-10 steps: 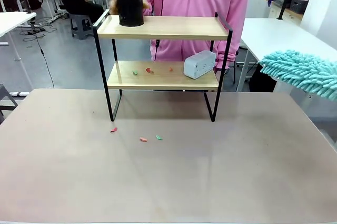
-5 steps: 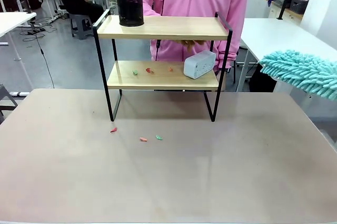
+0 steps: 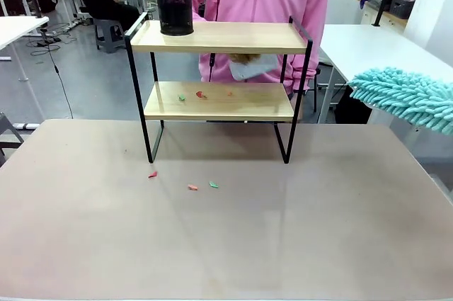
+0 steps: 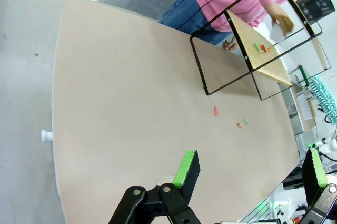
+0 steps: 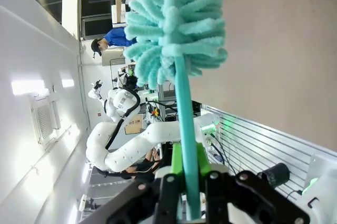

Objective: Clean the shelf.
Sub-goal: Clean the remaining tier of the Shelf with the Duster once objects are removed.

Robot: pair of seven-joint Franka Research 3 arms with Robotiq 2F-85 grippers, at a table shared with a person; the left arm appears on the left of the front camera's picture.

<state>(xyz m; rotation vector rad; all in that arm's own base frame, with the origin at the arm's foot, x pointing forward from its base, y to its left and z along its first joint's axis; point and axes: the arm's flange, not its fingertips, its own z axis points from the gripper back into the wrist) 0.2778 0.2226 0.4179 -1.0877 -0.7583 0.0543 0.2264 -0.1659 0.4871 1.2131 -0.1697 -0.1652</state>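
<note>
While a person's hand (image 4: 281, 19) holds a white box (image 3: 255, 69) above the shelf's (image 3: 226, 37) lower board, the right gripper (image 5: 188, 162) clamps a teal duster's (image 3: 407, 99) handle and the left gripper (image 4: 251, 167) gapes empty.

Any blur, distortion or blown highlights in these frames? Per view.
Front view: sharp and evenly lit, except the person's hand and the white thing it holds under the top board of the shelf, smeared by motion. Left wrist view: wide-angle bend in the table edge; hand also blurred. Right wrist view: rolled sideways, lamp blown out, duster sharp.
</note>
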